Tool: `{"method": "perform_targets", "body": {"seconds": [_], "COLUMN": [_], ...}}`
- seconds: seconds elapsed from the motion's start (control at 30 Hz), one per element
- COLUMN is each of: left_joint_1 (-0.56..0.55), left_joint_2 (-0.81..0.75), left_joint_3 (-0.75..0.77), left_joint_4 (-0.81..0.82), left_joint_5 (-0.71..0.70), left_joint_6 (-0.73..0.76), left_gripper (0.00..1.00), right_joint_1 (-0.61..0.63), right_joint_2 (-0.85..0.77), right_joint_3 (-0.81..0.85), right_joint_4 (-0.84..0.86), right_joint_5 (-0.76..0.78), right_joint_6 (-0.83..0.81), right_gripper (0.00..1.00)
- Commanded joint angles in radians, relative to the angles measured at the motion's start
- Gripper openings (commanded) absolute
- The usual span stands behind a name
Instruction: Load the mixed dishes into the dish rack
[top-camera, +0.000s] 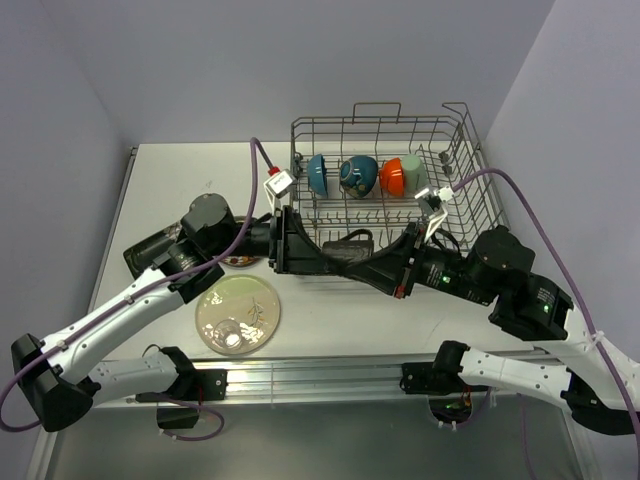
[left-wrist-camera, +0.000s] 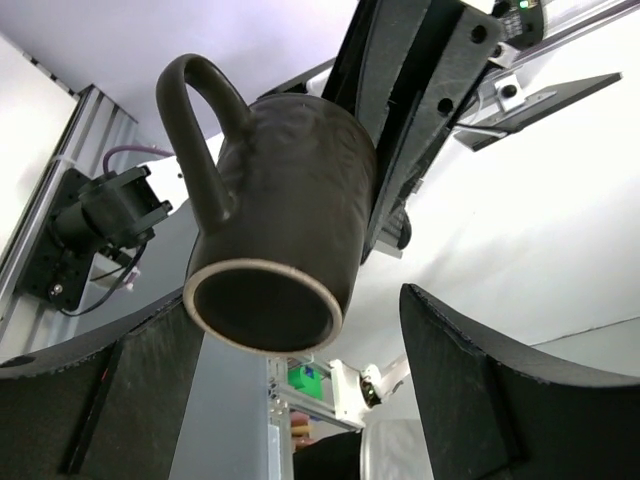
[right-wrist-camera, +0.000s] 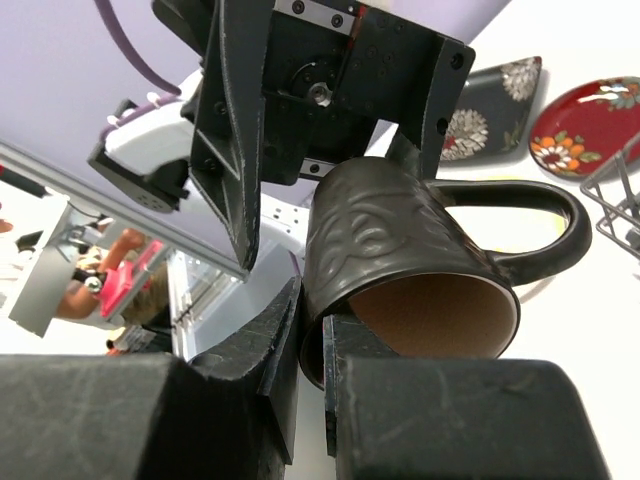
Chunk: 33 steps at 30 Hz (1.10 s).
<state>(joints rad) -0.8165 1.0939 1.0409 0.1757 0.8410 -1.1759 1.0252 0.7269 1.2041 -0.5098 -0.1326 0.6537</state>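
The small brown mug (top-camera: 348, 243) hangs on its side in the air in front of the dish rack (top-camera: 470, 170). My right gripper (top-camera: 385, 272) is shut on it, one finger inside the mouth and one outside, pinching the wall at the rim (right-wrist-camera: 315, 320). From the other side my left gripper (top-camera: 300, 250) stands open around the mug's base (left-wrist-camera: 265, 305), which sits close to its left finger (left-wrist-camera: 130, 400). The right finger (left-wrist-camera: 470, 380) is well apart from it. In the rack stand a blue-inside bowl (top-camera: 318, 173), a dark patterned bowl (top-camera: 358, 175), an orange bowl (top-camera: 392, 176) and a pale green cup (top-camera: 411, 172).
On the table to the left lie a cream round plate (top-camera: 245, 300) with a clear glass (top-camera: 231, 335) on it, a black square plate (top-camera: 150, 250) and a red saucer (top-camera: 240, 261) half under the left arm. The rack's front wires (right-wrist-camera: 615, 200) are near the mug's handle.
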Motion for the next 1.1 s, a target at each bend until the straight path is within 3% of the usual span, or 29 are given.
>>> {"method": "perform_targets", "body": {"seconds": [0.0,0.43,0.8,1.07], "left_joint_1": [0.023,0.040,0.042,0.050], "left_joint_2": [-0.046,0.004,0.003,-0.012], "left_joint_3": [-0.001,0.050,0.071,0.047], "left_joint_4": [0.105,0.128,0.097,0.116], "left_joint_5": [0.040,0.026,0.040,0.053], "left_joint_6": [-0.031,-0.050,-0.037,-0.045], "left_gripper": [0.82,0.86,0.73,0.86], "right_joint_1": [-0.033,-0.036,-0.037,-0.054], "right_joint_2": [-0.014,0.020,0.028,0.012], "right_joint_3": [-0.008,-0.024,-0.005,-0.018], "right_joint_4": [0.134,0.180,0.174,0.169], "right_joint_5": [-0.062,-0.134,-0.091,-0.065], "right_joint_6": [0.009,0.020,0.003,0.006], "right_gripper": [0.00,0.00,0.00,0.00]}}
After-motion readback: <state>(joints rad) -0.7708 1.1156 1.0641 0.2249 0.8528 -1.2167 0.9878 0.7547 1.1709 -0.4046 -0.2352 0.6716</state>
